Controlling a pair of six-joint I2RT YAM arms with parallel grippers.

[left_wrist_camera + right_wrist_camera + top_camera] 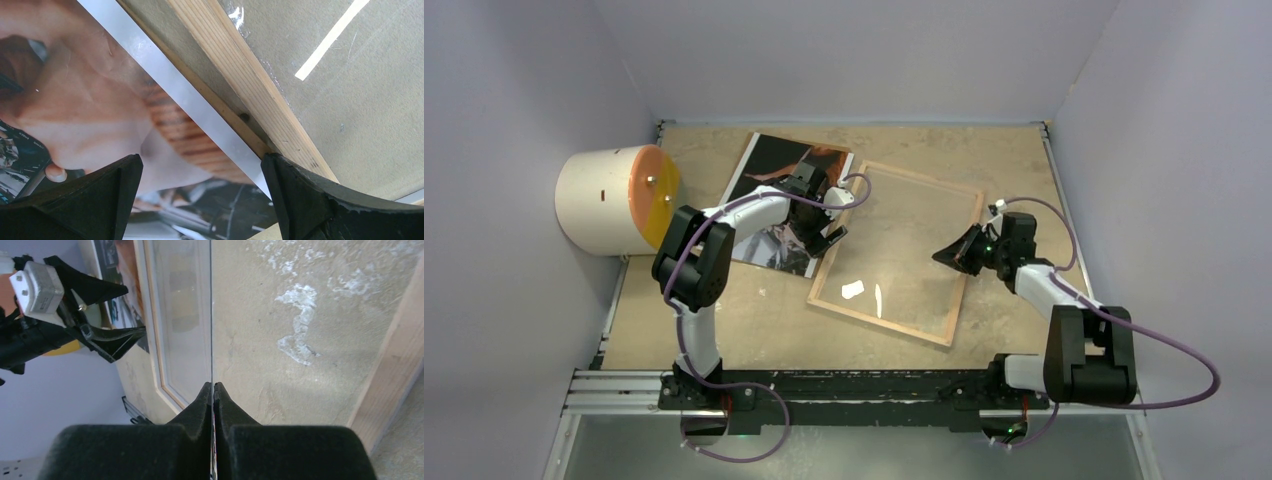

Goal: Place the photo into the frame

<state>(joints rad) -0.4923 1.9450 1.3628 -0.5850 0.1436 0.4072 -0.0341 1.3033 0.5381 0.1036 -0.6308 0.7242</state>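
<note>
**Frame.** The frame (924,178) lies flat at the centre of the desk (724,335), wood side up and turned slightly off square. The desk surface shows through its pane. White glare shows on the pane inside the frame near its lower left corner.

**Photo.** The photo (769,170) lies picture side up on the desk, upper left of centre. Its right edge runs close alongside the frame's left rail. In the left wrist view the photo's (90,110) white border and the frame's wooden rail (250,85) run parallel from upper left to lower right. Whether they touch cannot be told.

**Left tool.** The left tool (822,238) hangs over that seam with its jaws wide apart. Seen from its own wrist (200,160), one finger (100,200) stands over the photo and the other over the rail — nothing is gripped.

**Right tool.** The right tool (944,256) sits over the right part of the frame, fingers pressed together (212,387). A thin straight line rises from the fingertips in the right wrist view. Whether that is a pane edge pinched between them cannot be told.

**Other.** A white drum (599,200) with an orange face rests at the left edge.
</note>
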